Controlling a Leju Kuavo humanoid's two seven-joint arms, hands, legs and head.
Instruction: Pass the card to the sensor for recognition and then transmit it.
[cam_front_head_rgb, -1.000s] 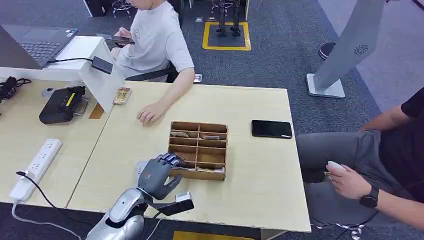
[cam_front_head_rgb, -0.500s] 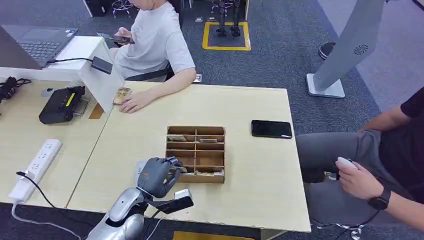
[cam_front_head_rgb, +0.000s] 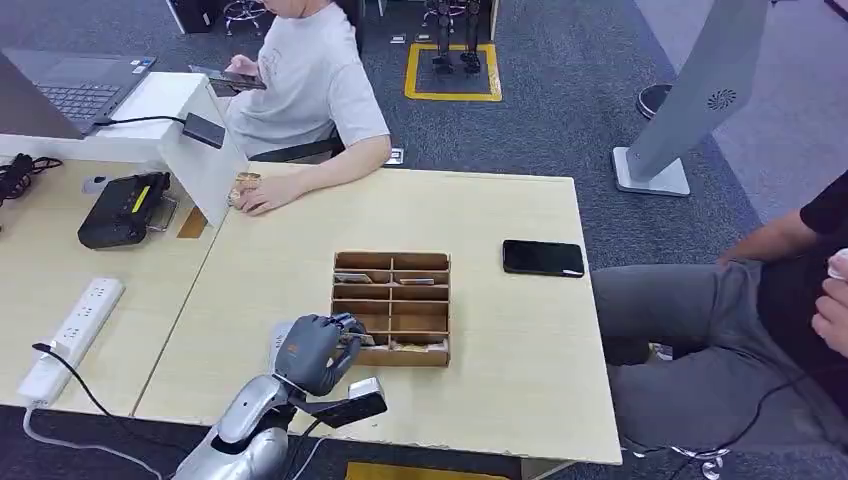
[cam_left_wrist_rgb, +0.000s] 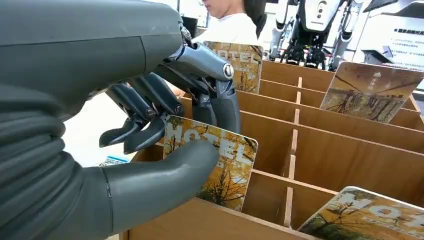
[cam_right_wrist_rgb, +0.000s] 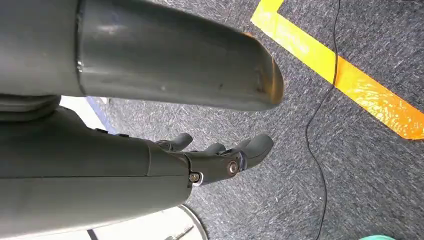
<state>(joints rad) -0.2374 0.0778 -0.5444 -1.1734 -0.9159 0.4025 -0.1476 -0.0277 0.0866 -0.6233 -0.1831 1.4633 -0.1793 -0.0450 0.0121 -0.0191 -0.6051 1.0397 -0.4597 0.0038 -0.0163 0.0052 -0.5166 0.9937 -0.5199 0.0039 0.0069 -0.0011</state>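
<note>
The left hand pinches a card between thumb and fingers, at the near-left corner of the wooden box on the table. The card stands tilted in its slot, its lower part behind the box's front wall, so it is not yet lifted clear.

By its look the card is thin, light and stiff, with a glossy printed face (a "HOTEL" print over autumn trees), so it will likely slide in a loose pinch and could twist if it catches on a divider. The thumb sits over one side of the face and the fingers press behind the upper edge; that leaves much of the face bare, which should suit showing it to the sensor. A firmer hold nearer the card's middle would resist turning better.

The left wrist view shows the pinch itself and the other cards leaning in the slots. The head view gives the layout instead: the left hand at the box, a phone beyond it, and a pale flat pad partly under the hand, perhaps the sensor. The right hand hangs over the carpet, fingers loosely spread, holding nothing.
</note>
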